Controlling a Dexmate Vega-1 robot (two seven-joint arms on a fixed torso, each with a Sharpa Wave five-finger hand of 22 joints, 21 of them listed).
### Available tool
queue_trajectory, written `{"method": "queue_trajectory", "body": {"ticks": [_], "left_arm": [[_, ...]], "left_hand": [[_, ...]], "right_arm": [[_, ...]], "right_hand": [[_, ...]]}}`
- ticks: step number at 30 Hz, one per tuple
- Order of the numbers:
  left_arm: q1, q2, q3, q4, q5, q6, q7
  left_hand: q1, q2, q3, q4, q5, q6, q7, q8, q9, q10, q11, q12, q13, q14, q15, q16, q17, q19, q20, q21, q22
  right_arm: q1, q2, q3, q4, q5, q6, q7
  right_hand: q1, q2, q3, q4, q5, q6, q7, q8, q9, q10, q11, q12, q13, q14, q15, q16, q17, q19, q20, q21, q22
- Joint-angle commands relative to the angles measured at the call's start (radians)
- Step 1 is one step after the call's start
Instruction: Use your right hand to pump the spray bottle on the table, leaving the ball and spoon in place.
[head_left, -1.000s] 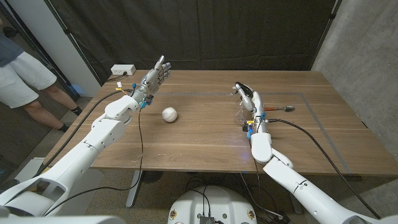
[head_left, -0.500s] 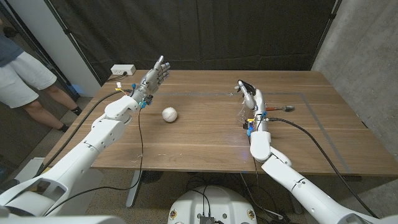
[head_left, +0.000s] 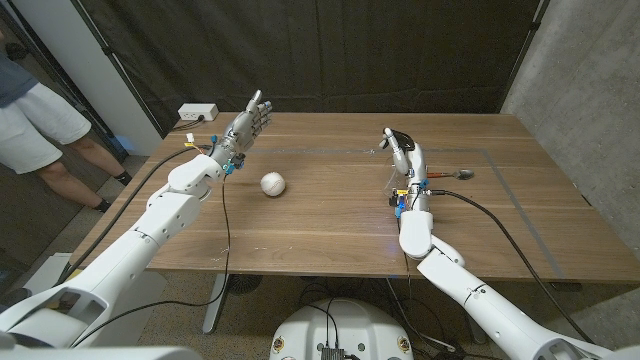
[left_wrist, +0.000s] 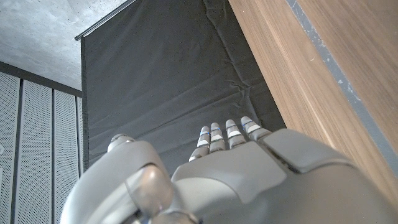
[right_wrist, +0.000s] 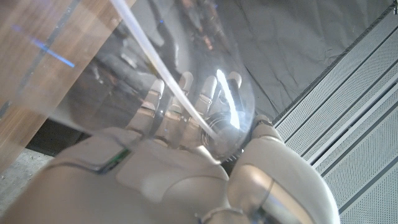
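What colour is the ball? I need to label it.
White ball, clearest in the head view.

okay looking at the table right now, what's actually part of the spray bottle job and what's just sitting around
Part of the job:
right hand, wrapped around the bottle
clear spray bottle, seen through its wall in the right wrist view
ball and spoon, to be left in place

Just lying about:
left hand, raised, holding nothing
white power strip at the table's far corner
person beside the table

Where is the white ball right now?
In the head view the ball sits on the table's left half, just right of the raised left hand, well apart from the spoon.
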Motion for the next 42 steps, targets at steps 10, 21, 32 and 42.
{"method": "queue_trajectory", "body": {"ticks": [10,21,32,42], "left_arm": [[0.014,0.01,-0.007,-0.017,-0.001,0.005,0.012],[0.017,0.015,-0.008,-0.025,0.001,0.005,0.013],[0.016,0.015,-0.006,-0.028,0.003,0.004,0.012],[0.014,0.016,-0.004,-0.028,0.002,0.009,0.01]], "left_hand": [[0.0,0.003,0.005,0.001,-0.008,0.006,0.004,-0.001,0.004,0.005,-0.004,-0.004,0.005,0.001,0.003,-0.001,0.004,-0.006,0.009,0.0,0.004],[0.001,0.004,0.004,0.002,-0.009,0.006,0.003,-0.001,0.004,0.003,-0.007,-0.006,0.005,0.0,0.002,-0.002,0.004,-0.008,0.013,-0.001,0.004],[0.003,0.004,0.004,0.002,-0.011,0.008,0.003,-0.001,0.004,0.002,-0.009,-0.006,0.005,-0.001,0.001,-0.002,0.004,-0.009,0.014,0.0,0.004],[0.005,0.005,0.003,0.002,-0.012,0.008,0.003,-0.002,0.004,0.003,-0.008,-0.006,0.005,-0.001,0.002,-0.002,0.004,-0.01,0.014,0.0,0.004]], "right_arm": [[0.042,0.038,-0.006,0.135,0.013,0.202,-0.009],[0.047,0.056,0.009,0.167,0.012,0.26,-0.008],[0.021,0.049,0.029,0.105,-0.031,0.204,-0.035],[0.019,0.05,0.029,0.105,-0.044,0.207,-0.055]], "right_hand": [[-0.039,0.023,0.224,0.193,-0.005,-0.012,0.026,0.291,0.343,0.04,-0.021,0.231,0.347,0.163,-0.119,0.213,0.19,0.209,-0.064,0.108,0.024],[-0.028,0.022,0.247,0.187,-0.009,0.027,0.061,0.584,0.37,0.092,-0.019,0.436,0.693,0.24,-0.145,0.403,0.282,0.36,-0.136,0.205,0.045],[-0.12,0.017,0.288,0.222,-0.01,-0.044,0.065,0.375,0.006,0.062,-0.028,0.329,0.512,0.115,-0.105,0.251,0.139,0.259,-0.067,0.176,0.013],[-0.146,0.014,0.295,0.206,-0.013,-0.039,0.11,0.15,-0.274,-0.003,0.014,0.201,0.336,0.033,-0.087,0.212,0.112,0.196,-0.023,0.16,-0.001]]}}
